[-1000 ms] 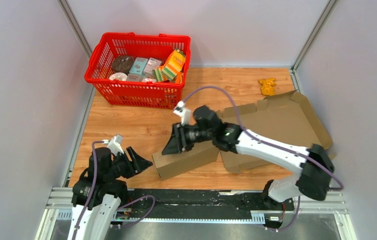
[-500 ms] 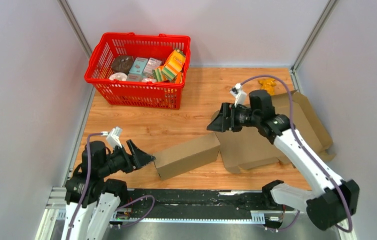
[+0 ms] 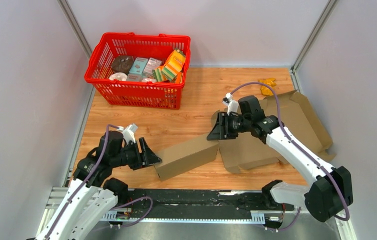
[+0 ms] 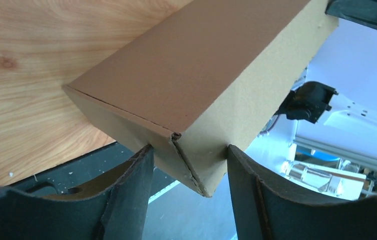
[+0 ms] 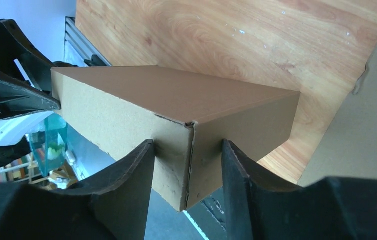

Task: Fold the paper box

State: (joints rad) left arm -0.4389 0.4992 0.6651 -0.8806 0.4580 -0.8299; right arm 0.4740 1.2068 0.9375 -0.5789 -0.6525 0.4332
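Between left gripper (image 3: 152, 156) and right gripper (image 3: 215, 131), one box (image 3: 186, 156) section stands folded, jaws apart astride its corners; beyond the right gripper, panels (image 3: 296, 117) lie unfolded.

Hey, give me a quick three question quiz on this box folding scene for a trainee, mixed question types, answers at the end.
1. True or false: the left gripper and the right gripper sit at opposite ends of the folded box.
2. Pick one: in the left wrist view, what lies between the fingers? A, a corner of the box; B, a basket handle; C, a cable.
3. In the top view, where on the table does the red basket stand?
Key: 1 true. 2 A. 3 the far left corner.
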